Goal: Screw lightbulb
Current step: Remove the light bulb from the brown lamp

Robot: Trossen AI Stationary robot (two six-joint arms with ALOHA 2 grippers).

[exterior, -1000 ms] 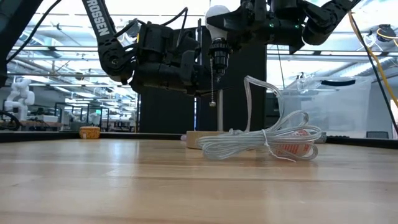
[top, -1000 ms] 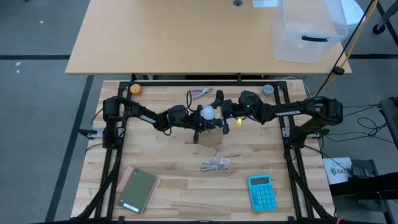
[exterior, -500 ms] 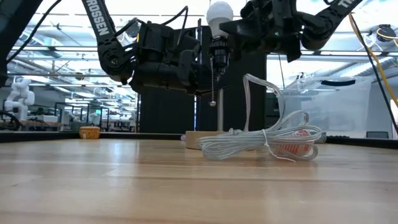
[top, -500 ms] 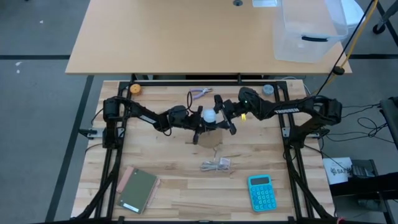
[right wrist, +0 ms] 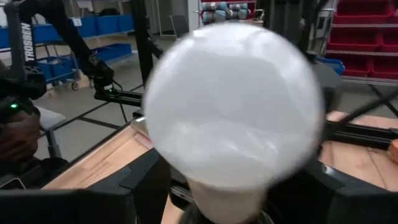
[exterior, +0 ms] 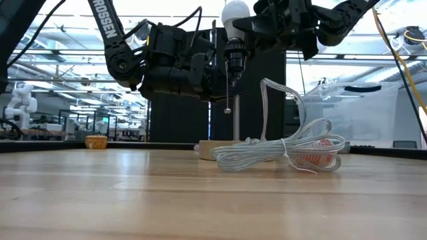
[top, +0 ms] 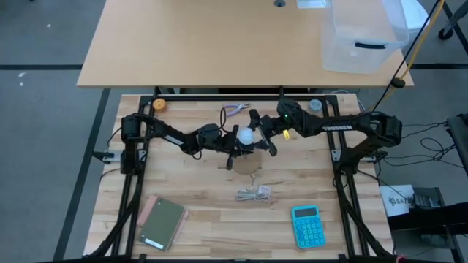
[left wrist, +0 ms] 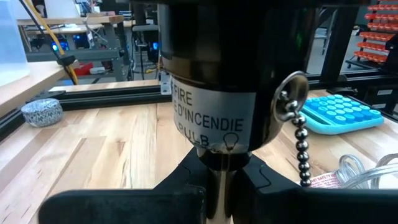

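One view—wrist—shows socket (left wrist: 214, 81) label.

Both arms meet mid-table, left claw (top: 232, 150) clamped (right claw (top: 257, 136) parted).

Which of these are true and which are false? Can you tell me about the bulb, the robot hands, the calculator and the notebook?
1. The lightbulb sits upright on top of the black socket. True.
2. The socket stands on the table. False: the left gripper, shut on its stem, steadies it above its wooden base.
3. The right gripper is around the bulb. True.
4. The blue calculator lies beside the orange cap. False: it lies at the opposite corner.
5. The green notebook is stacked on the calculator. False: they lie apart.
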